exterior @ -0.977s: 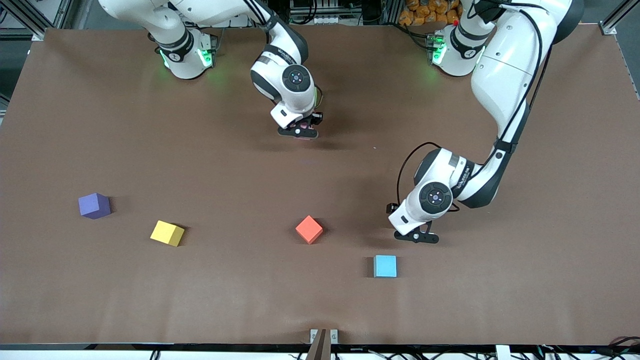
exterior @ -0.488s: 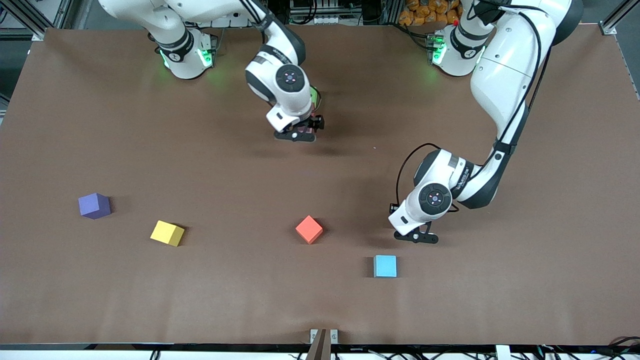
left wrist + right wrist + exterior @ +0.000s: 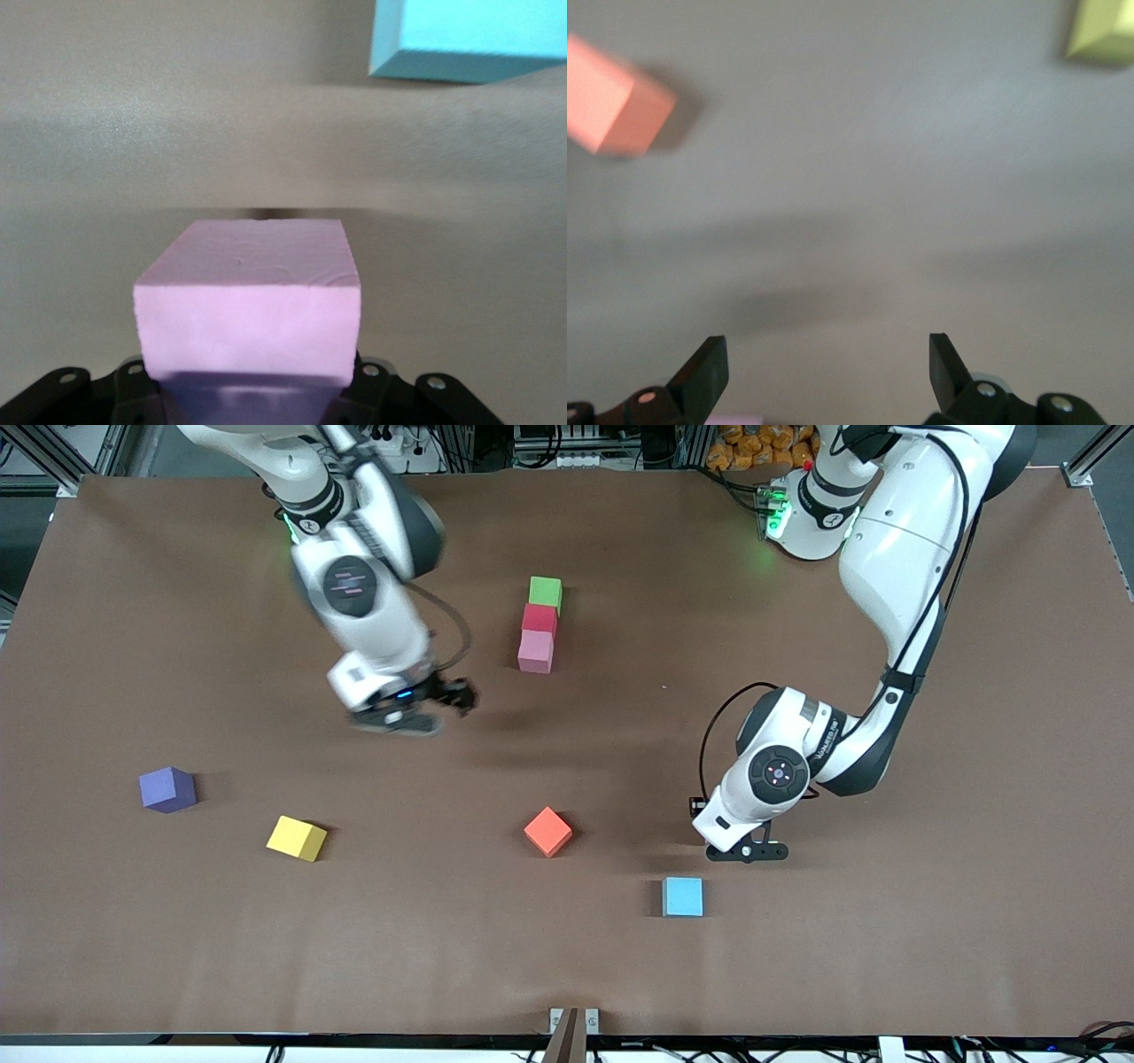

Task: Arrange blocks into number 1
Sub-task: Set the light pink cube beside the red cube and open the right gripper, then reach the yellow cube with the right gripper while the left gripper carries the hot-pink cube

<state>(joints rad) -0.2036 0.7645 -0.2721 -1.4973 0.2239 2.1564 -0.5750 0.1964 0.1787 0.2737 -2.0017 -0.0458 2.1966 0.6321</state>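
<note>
Three blocks lie touching in a line: green, red, then pink nearest the front camera. My right gripper is open and empty over bare table, apart from that line toward the right arm's end. My left gripper is shut on a second pink block, low over the table beside the light blue block. Loose on the table are the orange, yellow and purple blocks.
The brown table carries only the blocks. The arms' bases stand along its edge farthest from the front camera. A small metal bracket sits at the edge nearest the front camera.
My right gripper let go of the pink block at the end of the line and swung away toward the right arm's end, uncovering the three blocks. The left gripper barely shifted.
</note>
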